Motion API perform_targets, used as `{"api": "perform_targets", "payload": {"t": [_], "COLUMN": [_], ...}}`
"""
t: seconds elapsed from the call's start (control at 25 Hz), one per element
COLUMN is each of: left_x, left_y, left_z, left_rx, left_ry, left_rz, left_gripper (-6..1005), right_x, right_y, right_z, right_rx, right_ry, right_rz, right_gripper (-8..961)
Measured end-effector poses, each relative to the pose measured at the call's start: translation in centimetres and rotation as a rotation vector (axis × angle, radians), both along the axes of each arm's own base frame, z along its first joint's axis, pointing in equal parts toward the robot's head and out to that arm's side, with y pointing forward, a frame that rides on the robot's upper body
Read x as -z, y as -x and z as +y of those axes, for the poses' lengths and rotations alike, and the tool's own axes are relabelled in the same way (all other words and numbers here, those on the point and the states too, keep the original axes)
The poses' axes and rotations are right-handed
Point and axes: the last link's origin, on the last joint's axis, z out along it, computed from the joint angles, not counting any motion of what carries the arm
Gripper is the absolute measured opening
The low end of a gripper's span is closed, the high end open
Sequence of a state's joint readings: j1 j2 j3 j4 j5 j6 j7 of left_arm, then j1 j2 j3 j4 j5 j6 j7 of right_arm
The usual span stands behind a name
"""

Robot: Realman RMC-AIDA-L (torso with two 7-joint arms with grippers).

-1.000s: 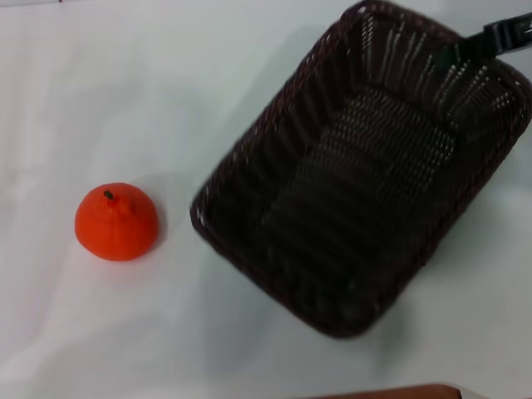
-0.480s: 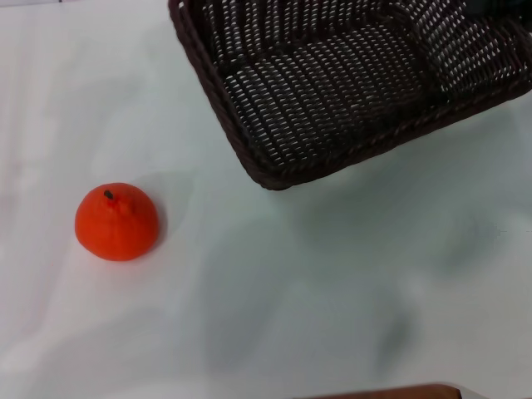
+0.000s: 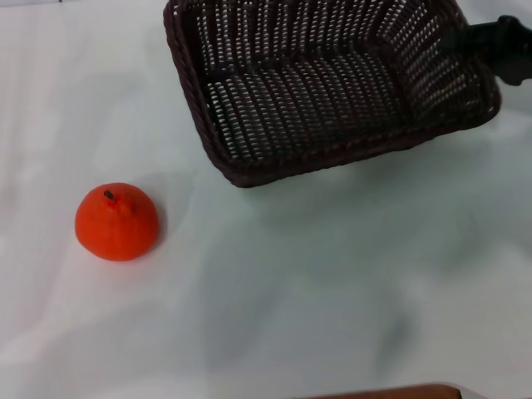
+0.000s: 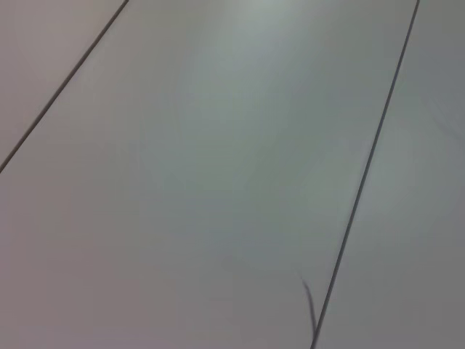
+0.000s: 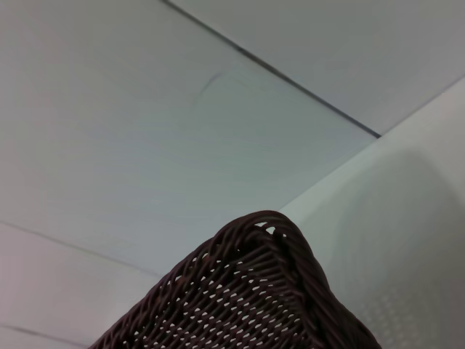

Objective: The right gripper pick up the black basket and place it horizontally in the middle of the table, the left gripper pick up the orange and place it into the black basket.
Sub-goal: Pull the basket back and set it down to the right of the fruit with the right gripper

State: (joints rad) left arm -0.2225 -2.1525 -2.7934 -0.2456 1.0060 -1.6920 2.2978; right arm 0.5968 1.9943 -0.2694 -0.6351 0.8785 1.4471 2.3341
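The black basket hangs tilted over the far right of the white table, its long side nearly across the view. My right gripper is shut on the basket's right rim. A corner of the basket also shows in the right wrist view. The orange sits upright on the table at the left, well apart from the basket. My left gripper is out of view; the left wrist view shows only a grey panelled wall with thin seams.
A brown strip runs along the near edge of the table. In the right wrist view the table's edge meets the grey panelled wall beyond the basket corner.
The basket has been lifted off the table by my right gripper and turned from diagonal to nearly crosswise, ending farther back. The orange has not moved.
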Motion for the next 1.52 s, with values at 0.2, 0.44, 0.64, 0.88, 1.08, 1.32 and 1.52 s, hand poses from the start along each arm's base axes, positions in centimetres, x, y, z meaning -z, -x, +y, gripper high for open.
{"api": "perform_targets", "payload": {"t": [0.2,0.44,0.64,0.88,1.08,1.32,1.52], "left_x": [0.0,0.0,-0.1,-0.2,-0.2,-0.2,-0.2], "left_y": [0.0,0.1,0.2,0.4,0.5,0.7,0.7], "left_z": [0.0,0.1,0.0,0.0,0.1,0.2,0.3], "left_rx": [-0.002,-0.009,-0.009,-0.015,-0.026,-0.035,-0.037], "left_ry": [0.001,0.004,0.004,0.005,0.010,0.014,0.015], "left_rz": [0.000,0.000,0.004,0.006,0.005,0.005,0.006], "left_gripper": [723,723,723,723,722,722,722], "right_x": [1.4,2.6,3.2,4.0,4.5,4.8,4.9], "right_y": [0.0,0.1,0.1,0.1,0.0,-0.1,0.2], "right_z": [-0.1,-0.4,-0.5,-0.7,-1.1,-1.5,-1.9], "right_rx": [0.015,0.030,0.043,0.052,0.061,0.065,0.047], "right_ry": [0.002,0.012,0.009,0.024,0.037,0.042,0.064], "right_rz": [0.005,0.024,0.030,0.051,0.067,0.090,0.113], "right_gripper": [194,194,195,209,257,376,521]}}
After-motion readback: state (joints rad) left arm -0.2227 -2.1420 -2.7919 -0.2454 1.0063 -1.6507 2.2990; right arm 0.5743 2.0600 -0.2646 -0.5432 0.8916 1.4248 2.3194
